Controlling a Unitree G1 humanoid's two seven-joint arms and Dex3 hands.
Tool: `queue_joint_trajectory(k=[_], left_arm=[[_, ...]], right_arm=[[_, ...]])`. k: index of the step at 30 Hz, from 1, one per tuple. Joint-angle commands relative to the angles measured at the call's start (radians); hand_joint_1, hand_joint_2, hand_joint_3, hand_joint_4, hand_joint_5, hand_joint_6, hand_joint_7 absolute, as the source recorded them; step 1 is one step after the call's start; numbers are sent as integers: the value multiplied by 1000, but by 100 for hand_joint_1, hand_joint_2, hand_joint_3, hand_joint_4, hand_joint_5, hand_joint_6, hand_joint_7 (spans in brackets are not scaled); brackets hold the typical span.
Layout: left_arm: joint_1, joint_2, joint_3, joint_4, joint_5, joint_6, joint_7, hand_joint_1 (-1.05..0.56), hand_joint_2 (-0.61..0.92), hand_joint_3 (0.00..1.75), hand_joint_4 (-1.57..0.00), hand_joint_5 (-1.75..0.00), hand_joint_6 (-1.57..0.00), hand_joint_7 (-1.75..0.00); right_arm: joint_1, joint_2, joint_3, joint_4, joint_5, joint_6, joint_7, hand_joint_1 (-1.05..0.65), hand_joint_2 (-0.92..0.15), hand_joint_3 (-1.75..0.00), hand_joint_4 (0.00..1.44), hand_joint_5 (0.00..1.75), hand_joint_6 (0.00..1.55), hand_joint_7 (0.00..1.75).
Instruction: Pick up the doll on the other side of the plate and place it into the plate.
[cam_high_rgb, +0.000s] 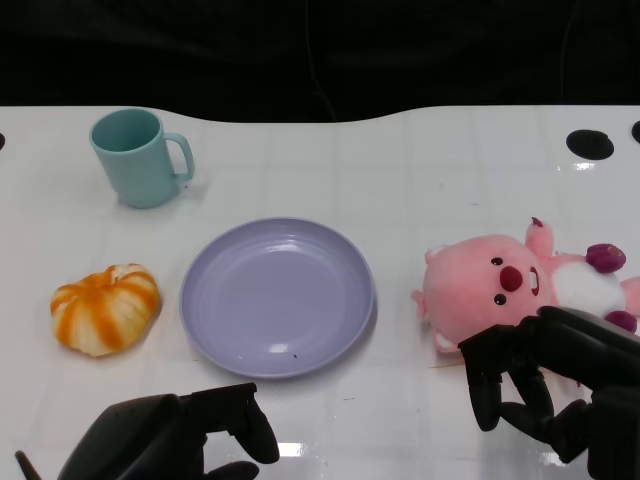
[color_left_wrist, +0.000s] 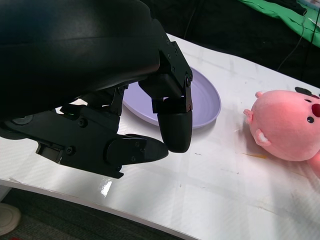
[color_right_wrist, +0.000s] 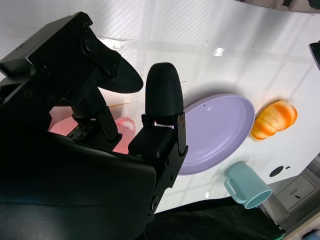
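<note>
White table is seen; the pink doll, right of the plate, lies lengthwise across, head toward it, partly hidden by the empty, shut right hand. Left hand is cut off, empty.

A teal mug and an orange and white bread bun sit apart.

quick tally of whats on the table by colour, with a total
Pink: 1, the doll
Purple: 1, the plate
Teal: 1, the mug
Orange and white: 1, the bread bun
Total: 4
</note>
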Motion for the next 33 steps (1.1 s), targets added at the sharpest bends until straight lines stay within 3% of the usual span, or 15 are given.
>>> queue_joint_trajectory(k=[1,27,29,33], left_arm=[[-1,17,12,-4,-6,-6,-7,-30,92,43,-57,-171,-61,-116],[-2,20,13,-3,-4,-9,-9,-30,92,42,-57,-170,-62,-114],[-2,21,13,-3,-3,-9,-8,-30,92,42,-57,-170,-62,-115],[-4,24,14,0,-5,-15,-5,-30,92,42,-57,-171,-62,-115]], right_arm=[[-11,-11,1,7,-2,-1,-7,-13,-38,-130,82,175,78,142],[-13,-9,-2,0,4,26,-7,-12,-40,-128,81,175,75,143],[-12,2,-11,10,21,18,-17,-11,-40,-126,79,174,76,137],[-13,24,-25,29,43,-8,-53,-10,-46,-105,80,145,82,101]])
